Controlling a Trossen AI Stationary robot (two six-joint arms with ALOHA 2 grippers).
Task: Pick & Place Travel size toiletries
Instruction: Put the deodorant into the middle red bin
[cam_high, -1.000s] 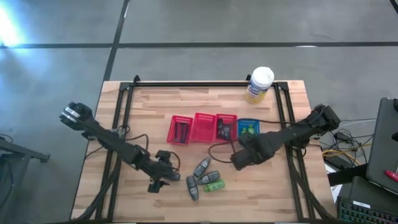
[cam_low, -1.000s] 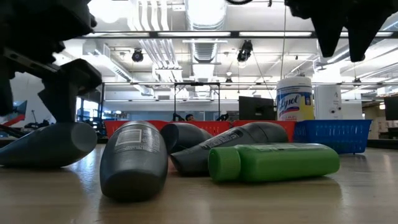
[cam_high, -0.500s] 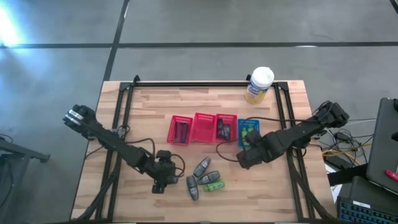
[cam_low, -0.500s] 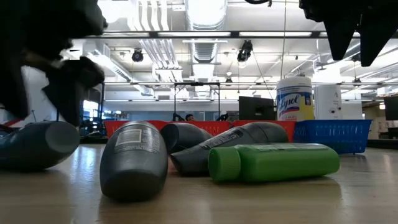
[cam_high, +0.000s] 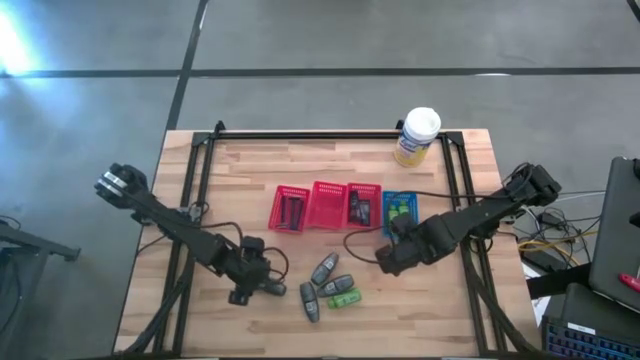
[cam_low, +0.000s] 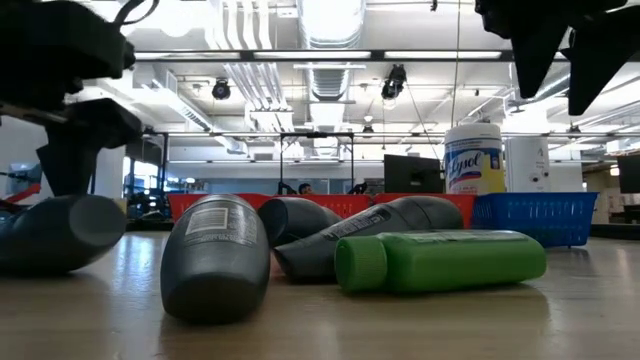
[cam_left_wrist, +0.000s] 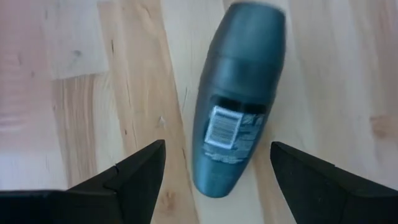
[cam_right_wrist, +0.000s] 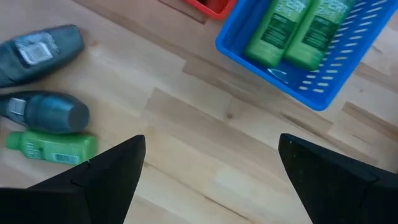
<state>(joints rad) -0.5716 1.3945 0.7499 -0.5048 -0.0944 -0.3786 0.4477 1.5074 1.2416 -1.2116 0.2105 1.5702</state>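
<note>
Two green bottles (cam_right_wrist: 292, 31) lie in the blue basket (cam_high: 399, 212). Five toiletries remain on the counter (cam_high: 440, 300): four grey roll-on bottles (cam_high: 324, 268) and one green bottle (cam_high: 345, 298). Left gripper (cam_left_wrist: 214, 186) fingers spread wide around one grey bottle (barcode label, unreadable). Right gripper (cam_right_wrist: 208, 180) stands wide, empty. The canister (cam_low: 473, 165) reads "Lysol".

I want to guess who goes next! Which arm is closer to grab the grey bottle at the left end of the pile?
Probably the left arm. Its open gripper points right at that grey bottle, fingers either side. The right gripper, also open, hangs near the blue basket.
</note>
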